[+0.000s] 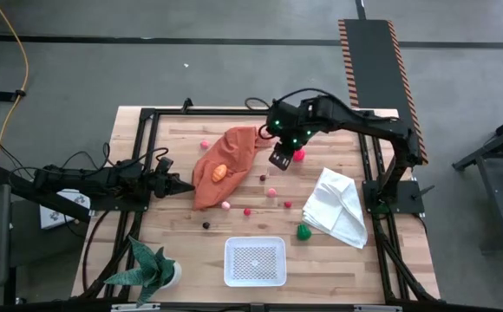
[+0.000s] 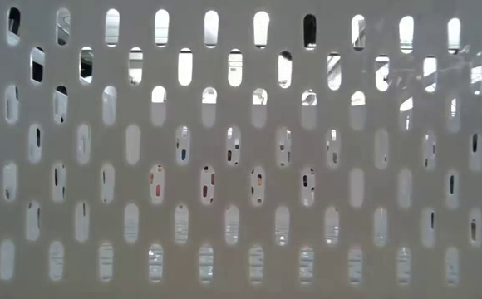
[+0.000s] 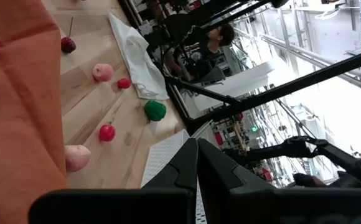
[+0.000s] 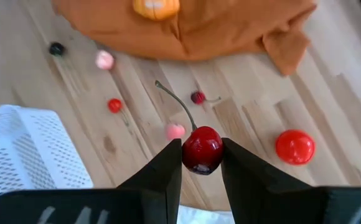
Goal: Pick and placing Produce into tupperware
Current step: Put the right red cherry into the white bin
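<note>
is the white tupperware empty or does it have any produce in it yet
Empty. In the high view the tupperware shows only its bare textured bottom; the cherry is pinched in the right hand, above the table.

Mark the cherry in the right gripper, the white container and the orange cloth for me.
cherry (image 4: pixel 201 150): right wrist view, on its round red body.
white container (image 1: pixel 254 261): high view, on its textured bottom.
orange cloth (image 1: pixel 234 147): high view, on its upper folds.
</note>
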`<act>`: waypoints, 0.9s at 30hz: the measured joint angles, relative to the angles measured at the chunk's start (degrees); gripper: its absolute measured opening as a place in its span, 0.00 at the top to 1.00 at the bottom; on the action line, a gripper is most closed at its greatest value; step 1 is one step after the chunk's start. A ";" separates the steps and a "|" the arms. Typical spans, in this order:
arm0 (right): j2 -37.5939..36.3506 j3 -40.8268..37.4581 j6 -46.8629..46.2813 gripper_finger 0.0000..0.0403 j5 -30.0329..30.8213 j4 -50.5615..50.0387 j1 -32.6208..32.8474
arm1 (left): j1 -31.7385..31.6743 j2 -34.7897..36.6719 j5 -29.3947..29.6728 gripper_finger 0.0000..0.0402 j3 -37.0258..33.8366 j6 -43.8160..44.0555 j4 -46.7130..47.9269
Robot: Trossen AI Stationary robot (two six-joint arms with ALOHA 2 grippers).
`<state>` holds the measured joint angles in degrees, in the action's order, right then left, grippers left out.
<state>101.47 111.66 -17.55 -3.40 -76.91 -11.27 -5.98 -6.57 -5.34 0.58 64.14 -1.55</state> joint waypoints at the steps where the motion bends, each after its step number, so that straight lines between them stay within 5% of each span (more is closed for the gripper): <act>1: 0.00 1.13 0.21 0.78 0.00 -0.55 0.00 | 0.00 0.00 0.00 1.00 0.00 0.00 0.00; 14: 0.00 15.74 9.71 0.78 0.89 -13.36 -1.30 | 0.00 0.00 0.00 1.00 0.00 0.02 -0.01; 27: -3.04 22.49 17.58 0.78 -0.81 -13.17 -4.62 | 0.00 -0.01 0.02 1.00 0.00 0.04 0.01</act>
<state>98.43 134.15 0.03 -4.21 -90.08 -15.88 -5.98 -6.57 -5.33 0.58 64.18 -1.54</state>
